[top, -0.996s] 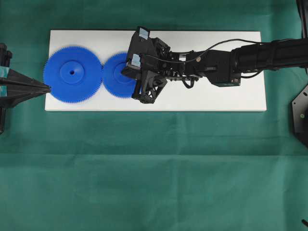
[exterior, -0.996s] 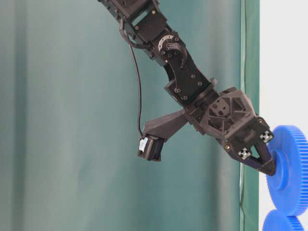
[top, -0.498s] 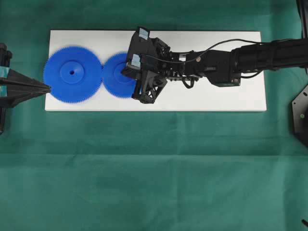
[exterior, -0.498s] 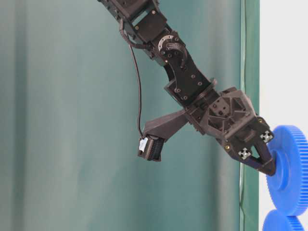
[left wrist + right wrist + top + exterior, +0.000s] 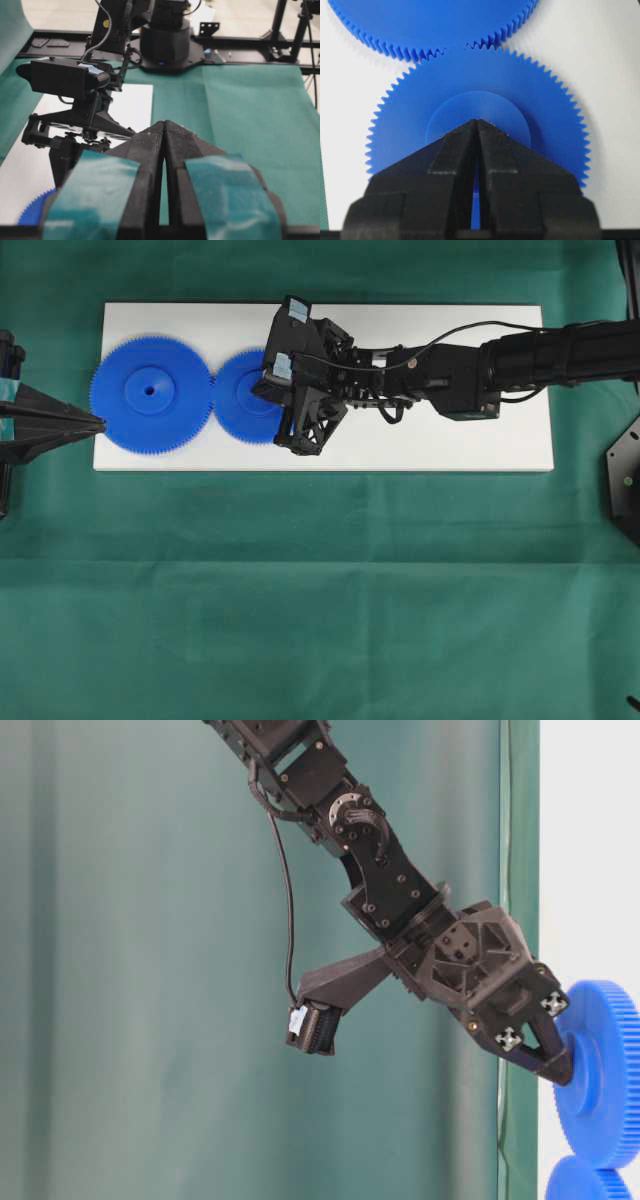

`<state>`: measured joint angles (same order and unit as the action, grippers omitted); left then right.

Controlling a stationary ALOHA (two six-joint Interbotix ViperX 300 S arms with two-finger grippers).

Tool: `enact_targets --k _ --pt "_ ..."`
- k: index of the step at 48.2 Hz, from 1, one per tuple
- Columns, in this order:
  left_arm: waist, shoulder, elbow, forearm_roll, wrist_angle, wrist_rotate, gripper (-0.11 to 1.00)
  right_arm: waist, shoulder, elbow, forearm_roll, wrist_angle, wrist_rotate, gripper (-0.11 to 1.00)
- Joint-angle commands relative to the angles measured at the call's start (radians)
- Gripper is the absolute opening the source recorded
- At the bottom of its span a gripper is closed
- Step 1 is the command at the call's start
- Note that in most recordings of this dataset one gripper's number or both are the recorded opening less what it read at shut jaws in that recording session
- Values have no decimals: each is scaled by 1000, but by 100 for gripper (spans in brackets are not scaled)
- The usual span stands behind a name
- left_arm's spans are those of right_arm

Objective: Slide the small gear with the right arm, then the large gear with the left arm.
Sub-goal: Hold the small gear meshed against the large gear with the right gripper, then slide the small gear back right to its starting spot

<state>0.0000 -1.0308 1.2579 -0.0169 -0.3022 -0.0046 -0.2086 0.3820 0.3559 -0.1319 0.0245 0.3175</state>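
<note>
We found the right arm's hand [image 5: 476,122], fingers pressed together, tip on the small blue plastic toothed gear's [image 5: 550,120] hub, first slide apparently about to start as it stood meshed with the large blue toothed gear [image 5: 150,392]; sliding it away from the large gear seemed due next.

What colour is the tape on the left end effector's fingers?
Teal, on both fingers of the left end effector; clearest in the left wrist view.

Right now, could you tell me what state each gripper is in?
Left gripper: closed, holding nothing, at the board's edge.
Right gripper: closed, tips pressed on the small gear hub, not gripping it.
</note>
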Motion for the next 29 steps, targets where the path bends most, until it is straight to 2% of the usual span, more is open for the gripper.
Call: enact_targets --k 1,8,18,29 --pt "0 5 -14 -2 -11 2 0 17 -5 18 0 28 -3 51" --pt "0 5 -15 -2 -11 2 0 17 -41 18 -2 28 -6 51" --pt "0 6 -9 -2 -11 0 0 17 -44 23 -43 32 2 51" --pt "0 6 -11 -2 -11 0 0 15 -32 44 -60 32 3 51"
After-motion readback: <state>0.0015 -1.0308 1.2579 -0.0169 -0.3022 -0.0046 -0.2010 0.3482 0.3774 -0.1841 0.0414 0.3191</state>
